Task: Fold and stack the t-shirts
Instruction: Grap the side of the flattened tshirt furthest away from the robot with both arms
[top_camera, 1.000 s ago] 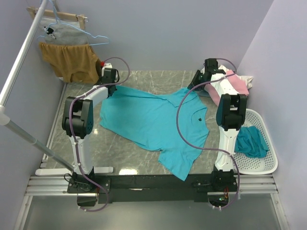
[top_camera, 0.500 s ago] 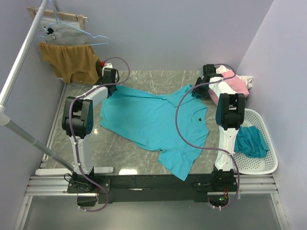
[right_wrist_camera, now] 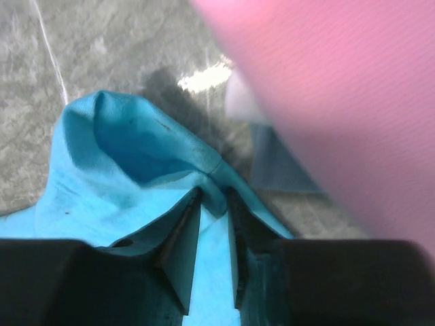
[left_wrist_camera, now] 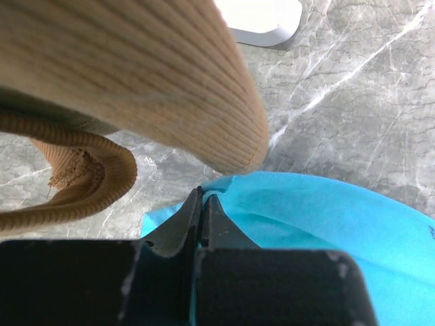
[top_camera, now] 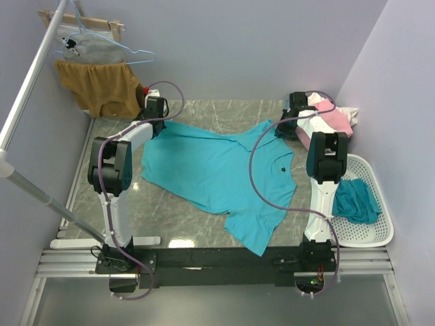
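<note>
I count three shirts: one turquoise t-shirt [top_camera: 221, 178] spread flat across the marble counter [top_camera: 170, 214], one pink shirt [top_camera: 334, 117] heaped at the far right corner, one teal shirt [top_camera: 357, 200] in the white basket [top_camera: 380, 231]. My left fingers [left_wrist_camera: 202, 204] are pinched tight on the spread shirt's far left corner, beside the hanging mustard garment [top_camera: 102, 87]. My right fingers [right_wrist_camera: 212, 224] seem nearly closed on its far right corner. Bare counter lies near left.

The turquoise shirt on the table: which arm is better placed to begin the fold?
Probably neither alone. The left gripper is shut on the turquoise shirt at one far corner, the right gripper still closing at the other.
</note>
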`<action>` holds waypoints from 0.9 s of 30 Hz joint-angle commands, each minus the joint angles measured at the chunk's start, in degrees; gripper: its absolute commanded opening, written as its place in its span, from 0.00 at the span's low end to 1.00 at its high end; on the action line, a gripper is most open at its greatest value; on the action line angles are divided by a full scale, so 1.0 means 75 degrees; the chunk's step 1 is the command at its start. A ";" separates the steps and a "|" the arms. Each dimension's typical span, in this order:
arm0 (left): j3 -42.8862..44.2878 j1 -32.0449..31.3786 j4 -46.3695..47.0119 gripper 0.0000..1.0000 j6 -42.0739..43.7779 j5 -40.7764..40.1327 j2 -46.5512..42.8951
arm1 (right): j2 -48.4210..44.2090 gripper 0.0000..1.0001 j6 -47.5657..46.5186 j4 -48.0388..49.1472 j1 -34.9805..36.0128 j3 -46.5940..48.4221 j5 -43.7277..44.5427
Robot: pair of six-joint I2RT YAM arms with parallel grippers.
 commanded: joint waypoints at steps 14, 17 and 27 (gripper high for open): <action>0.0368 0.0442 0.0070 0.01 0.0328 0.0105 -0.0190 | -0.1936 0.00 0.0415 0.1485 -0.0256 -0.0455 -0.2275; 0.0531 0.0442 -0.0093 0.01 0.0410 0.0269 -0.0073 | -0.2228 0.00 0.0685 0.1251 -0.0245 -0.0325 -0.2850; 0.0801 0.0442 -0.0317 0.01 0.0293 0.0633 0.0244 | -0.2360 0.00 0.0698 0.0725 -0.0233 -0.0971 -0.2581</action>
